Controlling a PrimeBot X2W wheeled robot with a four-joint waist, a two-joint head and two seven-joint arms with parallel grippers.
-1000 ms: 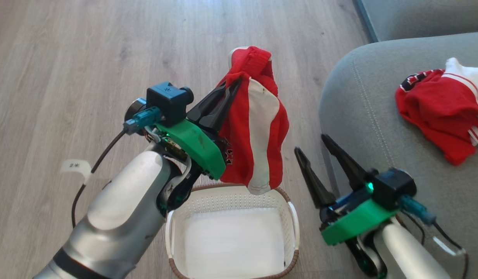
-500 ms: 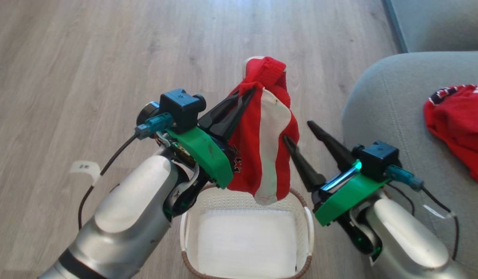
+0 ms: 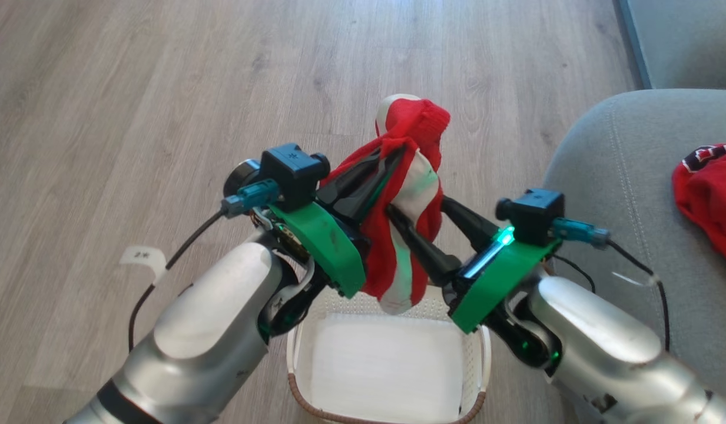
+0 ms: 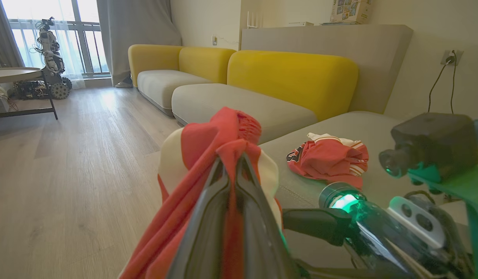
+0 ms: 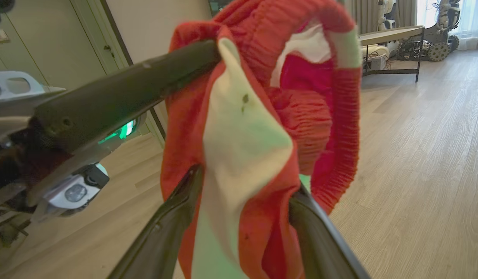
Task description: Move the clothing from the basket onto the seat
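The soft bright red garment point(image 3: 424, 188) with a broad white stripe hung in the air, its lower end just above the small oval white perforated plastic basket point(image 3: 484, 359) with a brown woven rim. Our left fingers point(image 3: 374, 174) were clenched on its upper folds, and the elastic waistband bunched beyond their tips. Our right fingers point(image 3: 407, 229) stood spread wide, one on either side of the hanging cloth and against it, not closed on it. To the right, a second red garment point(image 3: 707, 188) lay on the large grey-green upholstered seat point(image 3: 610, 176).
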